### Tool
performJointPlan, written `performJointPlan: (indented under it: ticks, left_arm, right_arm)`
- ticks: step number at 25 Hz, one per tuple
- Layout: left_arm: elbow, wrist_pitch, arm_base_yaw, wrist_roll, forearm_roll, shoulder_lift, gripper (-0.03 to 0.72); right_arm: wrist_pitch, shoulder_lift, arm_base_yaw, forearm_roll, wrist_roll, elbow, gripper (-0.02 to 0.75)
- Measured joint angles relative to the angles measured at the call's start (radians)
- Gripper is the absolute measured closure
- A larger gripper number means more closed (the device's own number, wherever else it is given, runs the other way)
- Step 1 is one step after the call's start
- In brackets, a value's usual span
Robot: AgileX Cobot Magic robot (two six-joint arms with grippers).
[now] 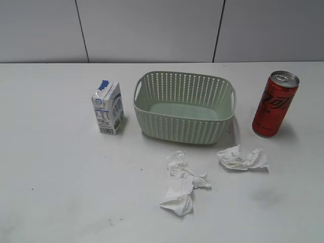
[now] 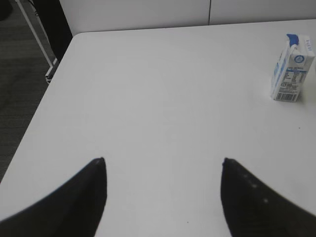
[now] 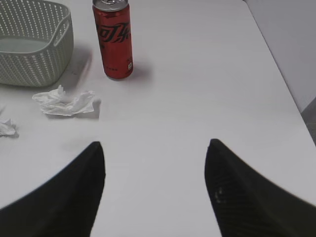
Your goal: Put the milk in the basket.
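Note:
The milk [image 1: 108, 108], a small white carton with a blue top patch and a barcode, stands upright on the white table just left of the basket [image 1: 185, 124]; it also shows at the far right of the left wrist view [image 2: 292, 69]. The basket is pale green, perforated and empty, and its corner shows in the right wrist view [image 3: 34, 64]. My left gripper [image 2: 163, 160] is open and empty over bare table, well short of the milk. My right gripper [image 3: 155, 143] is open and empty over bare table. Neither gripper shows in the exterior view.
A red soda can [image 1: 274, 104] stands right of the basket, also in the right wrist view [image 3: 113, 39]. Crumpled white tissues [image 1: 183, 183] [image 1: 243, 158] lie in front of the basket. The table's left edge [image 2: 44, 106] and right edge [image 3: 281, 74] are near the grippers.

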Motion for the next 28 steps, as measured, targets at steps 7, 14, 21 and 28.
performJointPlan:
  ticks: [7,14,21,28]
  left_arm:
    - [0.000,0.000,0.000,-0.001,0.000,0.000,0.155]
    - [0.000,-0.003,0.000,-0.002,0.001,0.000,0.155]
    - [-0.021,-0.047,0.000,-0.002,-0.014,0.112,0.155]
    - [-0.095,-0.166,0.000,-0.002,-0.092,0.465,0.155]
  right_arm:
    - [0.000,0.000,0.000,0.000,0.000,0.000,0.241]
    - [0.000,0.000,0.000,0.000,0.000,0.000,0.241]
    - [0.000,0.000,0.000,0.000,0.000,0.000,0.241]
    - [0.000,0.000,0.000,0.000,0.000,0.000,0.241]
